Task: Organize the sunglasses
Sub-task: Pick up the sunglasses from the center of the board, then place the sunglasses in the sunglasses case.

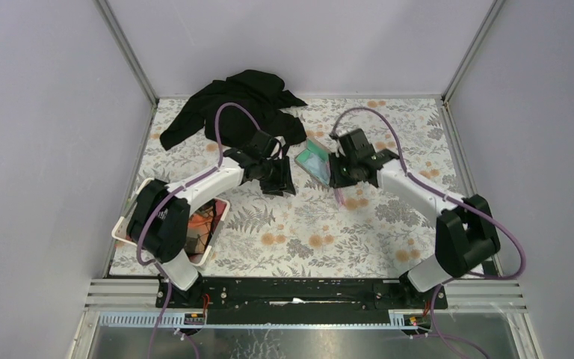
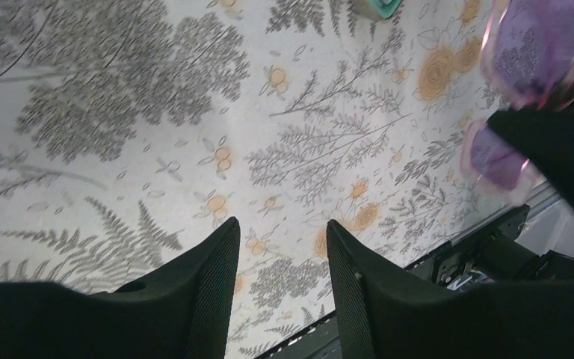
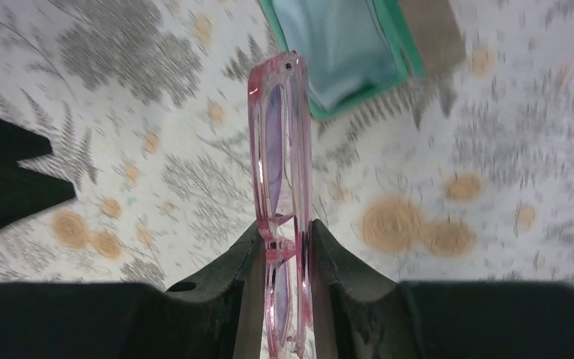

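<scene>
At the lower left of the top view sits a white tray (image 1: 220, 223). At mid frame, the left gripper (image 2: 282, 250) hangs with its jaws parted and nothing between them. The right gripper (image 3: 284, 238) pinches the sunglasses (image 3: 280, 142) edge-on over the patterned table (image 1: 306, 224). Just beyond lies the open case (image 1: 315, 158), then black fabric (image 1: 239, 105) at upper middle.

No text, label, brand mark, number or sign is legible in any view, neither on the translucent pink plastic sunglasses (image 3: 280, 149) nor on the floral-printed white tablecloth (image 1: 306, 232).
</scene>
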Robot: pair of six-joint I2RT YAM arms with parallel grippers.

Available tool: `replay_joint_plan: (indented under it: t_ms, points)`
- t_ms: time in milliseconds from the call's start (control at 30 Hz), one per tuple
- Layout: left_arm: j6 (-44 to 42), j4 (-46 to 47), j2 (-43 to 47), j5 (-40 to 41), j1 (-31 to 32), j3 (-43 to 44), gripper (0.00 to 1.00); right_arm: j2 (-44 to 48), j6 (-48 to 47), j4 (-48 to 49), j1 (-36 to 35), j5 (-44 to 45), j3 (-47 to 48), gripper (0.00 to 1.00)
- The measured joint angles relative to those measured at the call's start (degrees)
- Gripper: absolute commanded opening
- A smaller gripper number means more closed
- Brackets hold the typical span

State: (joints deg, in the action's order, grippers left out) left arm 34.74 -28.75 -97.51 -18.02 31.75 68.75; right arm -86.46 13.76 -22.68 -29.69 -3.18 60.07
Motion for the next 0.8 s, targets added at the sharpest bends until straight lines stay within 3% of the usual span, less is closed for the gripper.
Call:
replay_joint_plan:
  t_ms: [300,533,800]
  points:
    - [-0.9,-0.7,9.3,0.6,-4.6,-6.7,0.52,-17.7,-12.3,-3.9,0.0,-6.5,24.1,0.3]
    - [-1.2,-2.5,13.9,1.1,-6.5,-9.5,0.52,-28.3,-18.7,-7.5,0.0,-8.0,32.1,0.3]
    - [-1.5,-3.3,15.0,1.5,-7.1,-10.1,0.51,-31.7,-23.7,-10.7,0.0,-8.0,32.5,0.31]
